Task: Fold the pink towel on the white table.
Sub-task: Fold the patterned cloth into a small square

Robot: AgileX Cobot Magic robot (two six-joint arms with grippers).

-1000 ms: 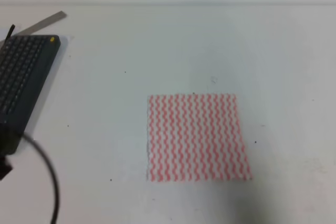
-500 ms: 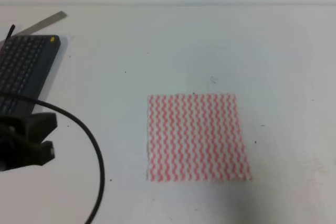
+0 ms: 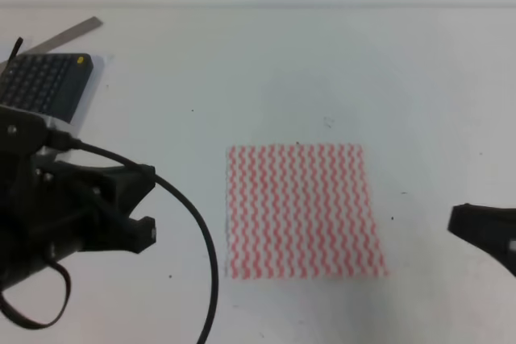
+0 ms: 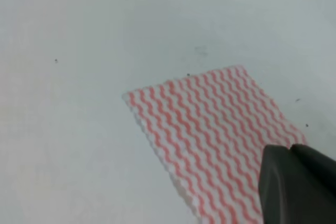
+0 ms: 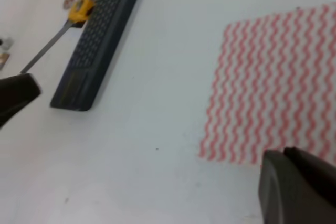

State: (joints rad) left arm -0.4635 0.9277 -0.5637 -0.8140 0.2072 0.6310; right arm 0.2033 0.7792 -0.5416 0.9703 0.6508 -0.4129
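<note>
While both arms stayed off to the sides, the pink towel (image 3: pixel 302 211) lay flat and spread out on the white counter (image 3: pixel 266 70), a bit below the middle of the high view. Nothing touched it.

The left gripper (image 3: pixel 143 203) was on the left side of the high view, near the towel's left edge but apart from it. Its two black tips pointed toward the towel with a small gap between them, so its jaws looked partly open and held nothing. A black cable (image 3: pixel 193 231) looped down from that arm.

The right gripper (image 3: pixel 476 227) showed only as a dark tip at the right edge, close to the towel's right side and not touching it. I could not tell how its jaws stood.

A dark keyboard (image 3: pixel 44 86) sat at the far left, partly hidden behind the left arm. A grey strip (image 3: pixel 68 34) lay just above it. In the right wrist view, a yellow tape measure (image 5: pixel 81 9) rested beside the keyboard.
</note>
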